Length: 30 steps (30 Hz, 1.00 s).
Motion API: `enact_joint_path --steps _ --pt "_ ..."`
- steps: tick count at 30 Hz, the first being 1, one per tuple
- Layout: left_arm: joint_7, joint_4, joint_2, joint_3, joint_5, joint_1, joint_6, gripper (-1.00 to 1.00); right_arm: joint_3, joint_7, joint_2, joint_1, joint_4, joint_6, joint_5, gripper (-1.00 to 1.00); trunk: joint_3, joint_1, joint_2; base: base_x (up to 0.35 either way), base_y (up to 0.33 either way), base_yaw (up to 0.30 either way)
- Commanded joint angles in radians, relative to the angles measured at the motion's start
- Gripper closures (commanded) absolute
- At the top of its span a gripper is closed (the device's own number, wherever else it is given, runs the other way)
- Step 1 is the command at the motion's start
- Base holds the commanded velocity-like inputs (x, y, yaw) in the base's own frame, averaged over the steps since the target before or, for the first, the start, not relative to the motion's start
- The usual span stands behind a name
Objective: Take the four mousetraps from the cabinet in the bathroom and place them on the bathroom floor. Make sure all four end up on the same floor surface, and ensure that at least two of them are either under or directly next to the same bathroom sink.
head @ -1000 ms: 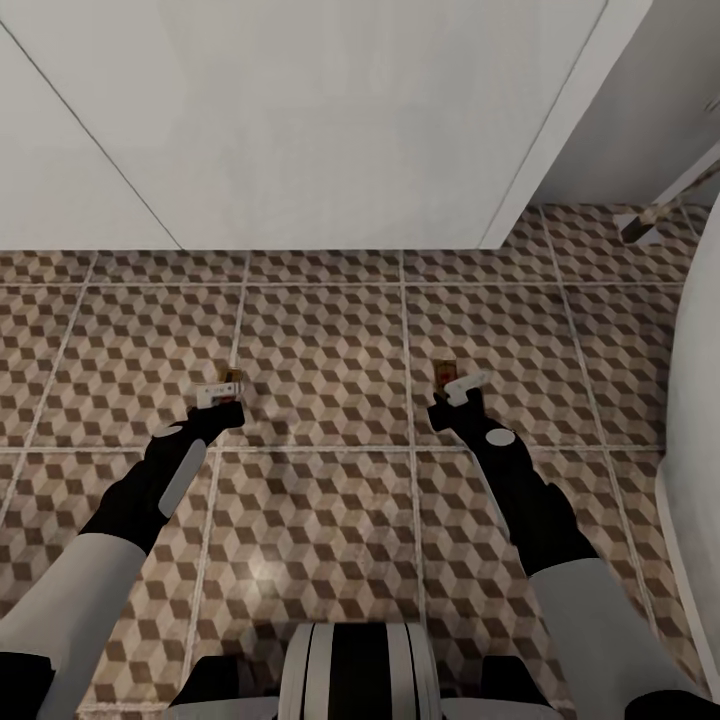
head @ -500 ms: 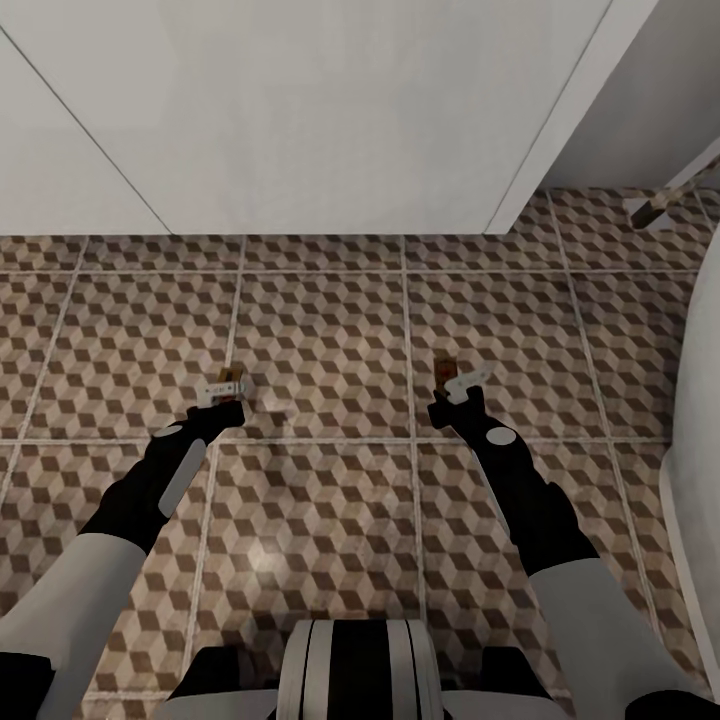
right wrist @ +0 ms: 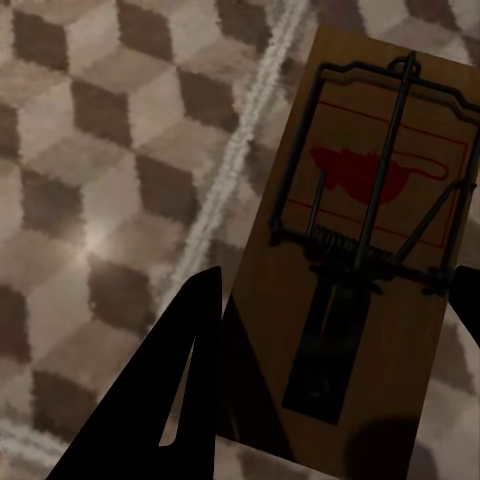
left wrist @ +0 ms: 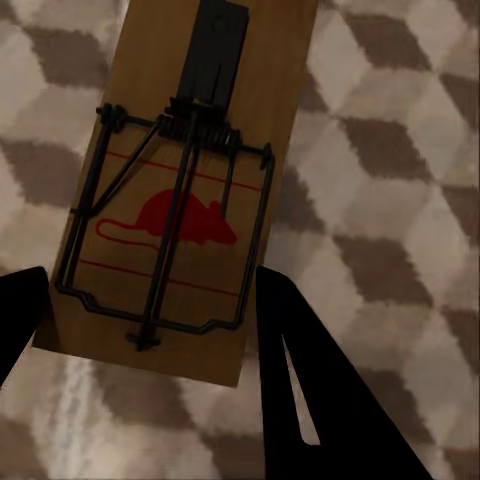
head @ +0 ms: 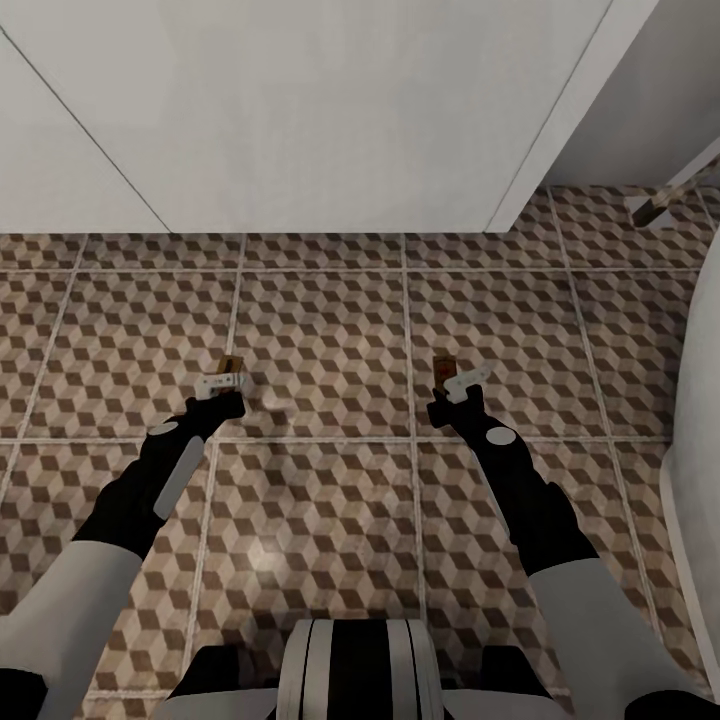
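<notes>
Left tool (head: 222, 381) clenching on left mousetrap (left wrist: 175, 190), black fingers (left wrist: 300, 390) flanking board edges, hovering low over bathroom floor (head: 320, 340). Trap: flat rectangular brown wood board, dark wire bar and coil spring, red mouse outline printed between thin red lines; no readable writing. Floor: large square tiles, brown-and-beige cube pattern, pale grout. White flat-faced unit (head: 300, 110) standing at far edge of floor. Right tool (head: 455, 382) gripping right mousetrap (right wrist: 365, 230), same wood, wire, red mouse print, hanging beside grout line.
</notes>
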Motion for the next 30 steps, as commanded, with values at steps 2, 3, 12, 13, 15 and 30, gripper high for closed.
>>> enact_joint_path --steps 2,3,12,13,15,30 --pt "0.008 -0.023 0.002 -0.004 0.009 0.004 0.004 1.0 -0.001 0.008 0.0 0.0 -0.002 0.003 0.009 1.0 -0.001 0.0 0.0 0.0 0.0 0.0" --pt "0.008 -0.027 0.002 -0.004 0.009 0.005 0.004 1.0 -0.001 0.009 0.0 0.0 -0.002 0.001 0.009 1.0 -0.001 0.0 0.0 0.0 0.0 0.0" --pt "0.008 -0.013 0.001 -0.004 0.009 0.01 0.003 1.0 0.0 0.009 0.0 -0.001 -0.002 -0.018 0.008 1.0 -0.001 0.0 0.0 0.0 0.0 0.0" --pt "0.008 -0.011 0.001 -0.004 0.009 0.01 0.004 1.0 0.0 0.009 0.0 -0.001 -0.002 -0.018 0.007 1.0 -0.001 0.0 0.0 0.0 0.0 0.0" --pt "0.008 -0.003 0.001 -0.004 0.009 0.011 0.004 1.0 0.0 0.009 0.001 -0.001 -0.002 -0.019 0.007 1.0 -0.001 0.0 0.0 0.0 0.0 0.0" --pt "0.008 0.026 0.001 -0.004 0.009 0.011 0.004 1.0 0.0 0.009 0.001 0.001 -0.002 -0.019 0.006 1.0 -0.001 0.0 0.0 0.109 0.0 0.0"
